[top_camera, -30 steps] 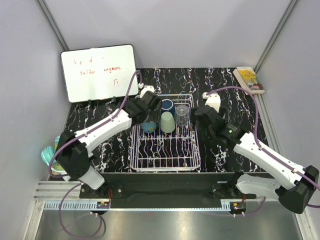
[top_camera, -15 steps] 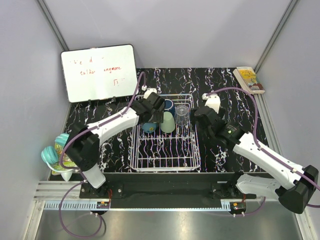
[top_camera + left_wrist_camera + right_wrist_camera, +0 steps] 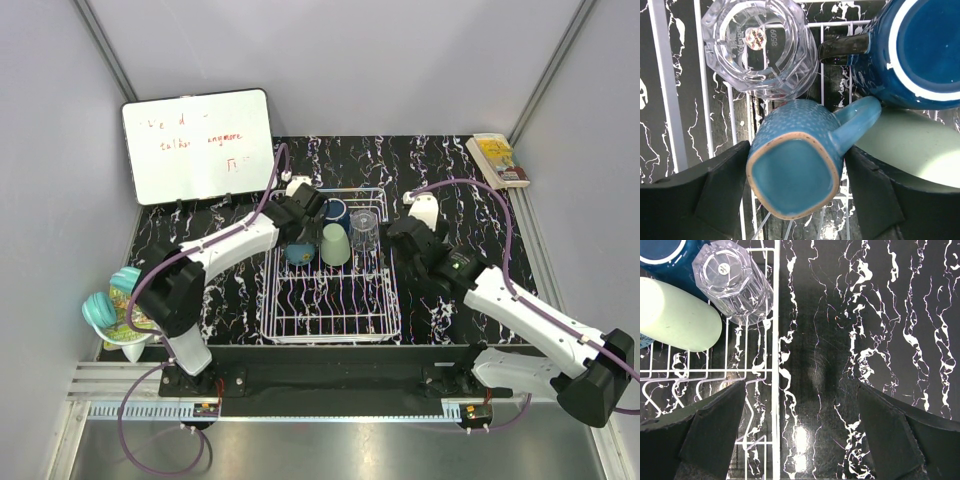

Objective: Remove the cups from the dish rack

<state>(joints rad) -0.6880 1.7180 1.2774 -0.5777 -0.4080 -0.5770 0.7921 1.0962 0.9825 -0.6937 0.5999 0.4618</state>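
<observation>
The white wire dish rack point(image 3: 268, 300) sits mid-table. At its far end are a light blue handled mug point(image 3: 298, 253), a dark navy mug point(image 3: 336, 211), a pale green tumbler point(image 3: 335, 245) and a clear glass point(image 3: 365, 226). My left gripper point(image 3: 296, 238) is down over the light blue mug point(image 3: 795, 175), a finger against each side; the mug still rests in the rack. The left wrist view also shows the clear glass point(image 3: 757, 47), the navy mug point(image 3: 920, 50) and the tumbler point(image 3: 910, 150). My right gripper point(image 3: 408, 240) is open and empty over bare table beside the rack's right rim point(image 3: 776, 340).
A whiteboard point(image 3: 198, 145) leans at the back left. A book point(image 3: 497, 158) lies at the back right. Turquoise ribbed round things point(image 3: 105, 310) sit at the table's left edge. The near part of the rack holds nothing.
My left arm has lowered over the rack and its gripper has settled around the light blue mug. The right arm has barely moved. The cups have not shifted.
</observation>
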